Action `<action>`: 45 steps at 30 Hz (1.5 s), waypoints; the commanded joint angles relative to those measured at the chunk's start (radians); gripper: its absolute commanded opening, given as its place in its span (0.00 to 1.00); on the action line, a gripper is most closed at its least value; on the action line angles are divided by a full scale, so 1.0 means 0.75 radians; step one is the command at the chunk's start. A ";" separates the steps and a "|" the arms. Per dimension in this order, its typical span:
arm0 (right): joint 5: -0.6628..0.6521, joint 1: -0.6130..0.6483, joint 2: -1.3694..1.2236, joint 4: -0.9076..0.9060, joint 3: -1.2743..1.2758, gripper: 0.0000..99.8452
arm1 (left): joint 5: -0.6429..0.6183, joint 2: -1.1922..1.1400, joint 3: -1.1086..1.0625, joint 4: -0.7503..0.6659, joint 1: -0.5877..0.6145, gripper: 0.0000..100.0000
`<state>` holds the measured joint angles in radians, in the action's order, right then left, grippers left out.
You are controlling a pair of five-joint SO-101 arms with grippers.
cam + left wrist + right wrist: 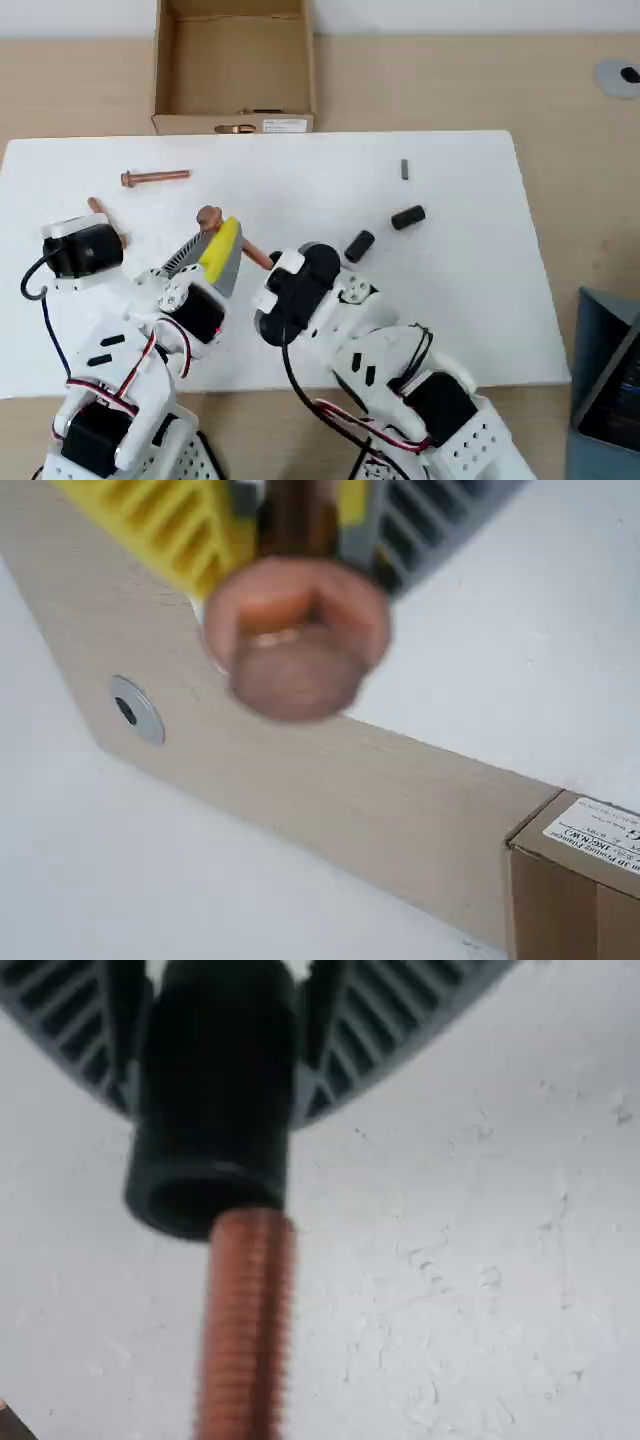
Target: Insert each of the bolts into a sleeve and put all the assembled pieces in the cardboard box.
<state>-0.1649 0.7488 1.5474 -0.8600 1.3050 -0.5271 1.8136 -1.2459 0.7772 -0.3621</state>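
The held bolt (255, 252) lies just left of centre in the high view, running diagonally from upper left to lower right. Its copper shank is pinched between the yellow finger (222, 248) and the grey finger of the left end effector (213, 228), which is closed on the shank right behind the head. The threaded end (245, 1320) meets the open mouth of the black sleeve (215, 1110); how far in it sits cannot be told. The right end effector (215, 1020) is clamped on that sleeve, with 1 ribbed grey finger on each side. Right of centre, 2 more sleeves lie apart on the white surface (470, 300): the near sleeve (359, 245) just beside the right arm, and the far sleeve (407, 217) up and to its right. A small dark pin (404, 169) lies above them. At the upper left, a loose bolt (155, 177) lies flat, and a second bolt (98, 210) below it is partly hidden by the left arm's motor. The cardboard box (190, 124) stands open at the top of the frame, left of centre, on the wooden surface (560, 150), against the white surface's upper edge.
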 commanded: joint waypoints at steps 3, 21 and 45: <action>-0.010 0.019 0.015 0.041 -0.017 0.01 | -0.006 0.011 0.037 -0.037 -0.014 0.00; -0.008 0.066 0.015 0.041 -0.056 0.01 | -0.002 0.011 -0.008 -0.025 -0.018 0.00; -0.010 0.066 0.015 0.041 -0.081 0.01 | 0.172 0.011 -0.061 0.368 -0.389 0.06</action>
<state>-0.1680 0.7994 1.5443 -0.8600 1.3111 -0.4058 1.8213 -1.2781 1.0242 -0.5984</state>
